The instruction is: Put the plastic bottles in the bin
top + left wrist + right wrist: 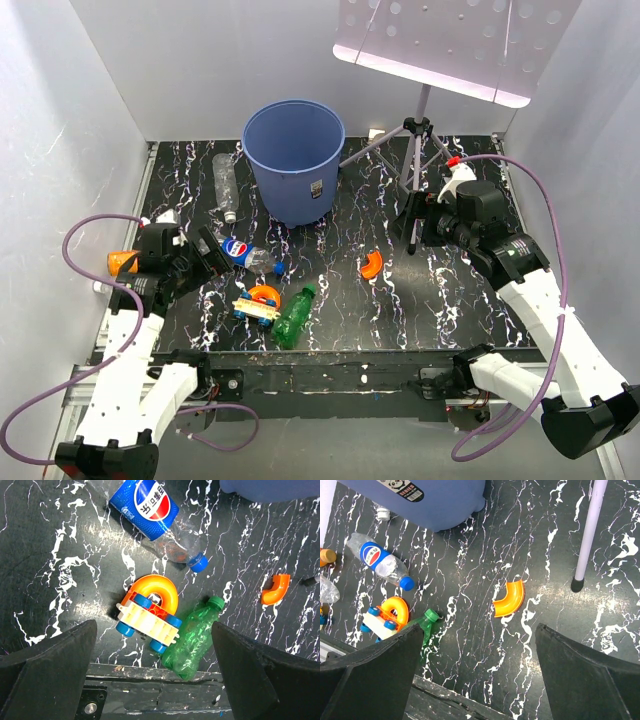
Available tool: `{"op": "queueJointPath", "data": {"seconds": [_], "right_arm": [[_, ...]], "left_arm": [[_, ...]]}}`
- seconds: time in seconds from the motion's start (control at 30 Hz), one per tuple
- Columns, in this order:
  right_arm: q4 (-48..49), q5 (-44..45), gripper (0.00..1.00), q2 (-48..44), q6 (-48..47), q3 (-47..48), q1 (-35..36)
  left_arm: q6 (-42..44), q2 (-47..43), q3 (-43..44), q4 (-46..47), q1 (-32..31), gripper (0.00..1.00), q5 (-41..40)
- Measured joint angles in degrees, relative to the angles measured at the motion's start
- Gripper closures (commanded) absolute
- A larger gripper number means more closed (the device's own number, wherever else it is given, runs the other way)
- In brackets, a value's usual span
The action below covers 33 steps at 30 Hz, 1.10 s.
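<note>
Black marbled table (420, 310), bin (294, 160) at far centre, nothing visible inside. Pepsi bottle (245, 253), green bottle (294, 315) and clear bottle (226, 186) all lie on the table, left of centre. Left gripper (208, 252) and right gripper (418, 215) both spread, empty. Zero binned, at least three to go.

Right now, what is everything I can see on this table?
bin: one, blue, far centre
clear bottle: one, transparent, lying left of bin
cola bottle: one, blue label, left
green bottle: one, green, near edge
toy cart: one, orange arch and blue wheels, beside green bottle
curved piece: one, orange, centre
orange item: one, left edge, partly hidden
tripod: one, pale legs, right of bin
left end effector: one, black, open, by cola bottle
right end effector: one, black, open, by tripod
</note>
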Motion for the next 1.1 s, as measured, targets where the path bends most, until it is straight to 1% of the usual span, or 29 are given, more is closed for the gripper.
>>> {"op": "queueJointPath", "data": {"seconds": [0.17, 0.43, 0.6, 0.67, 0.77, 0.83, 0.87, 0.97, 1.03, 1.1], "right_arm": [[0.0, -0.5, 0.02, 0.0, 0.2, 0.0, 0.0], [0.0, -0.6, 0.02, 0.0, 0.2, 0.0, 0.0], [0.0, -0.7, 0.02, -0.4, 0.2, 0.0, 0.0], [0.1, -0.7, 0.02, -0.5, 0.2, 0.0, 0.0], [0.1, -0.9, 0.02, -0.5, 0.3, 0.0, 0.0], [0.1, -1.1, 0.02, -0.3, 0.5, 0.0, 0.0], [0.3, -1.4, 0.02, 0.0, 0.6, 0.0, 0.0], [0.6, -2.1, 0.02, 1.4, 1.1, 0.0, 0.0], [0.6, -2.5, 0.02, 2.3, 1.5, 0.0, 0.0], [0.5, -2.7, 0.02, 2.7, 1.8, 0.0, 0.0]], "left_arm": [[0.1, -1.0, 0.7, 0.2, 0.0, 0.01, -0.1], [-0.6, 2.1, 1.1, 0.2, 0.0, 0.01, -0.5], [0.4, 3.7, 0.9, 1.0, -0.1, 0.01, 4.5], [1.8, 3.4, 0.5, 1.2, -1.2, 0.01, 6.8], [3.9, 2.2, 0.5, 0.9, -4.4, 0.01, 9.0], [5.0, 1.8, 0.6, 0.7, -7.8, 0.01, 9.6], [5.3, 2.1, 0.9, 0.6, -10.3, 0.01, 9.5], [5.8, 4.8, 2.5, 0.5, -20.3, 0.01, 7.4], [6.1, 8.1, 4.0, 0.5, -26.7, 0.01, 5.3], [6.4, 11.8, 5.2, 0.5, -31.6, 0.01, 2.9]]}}
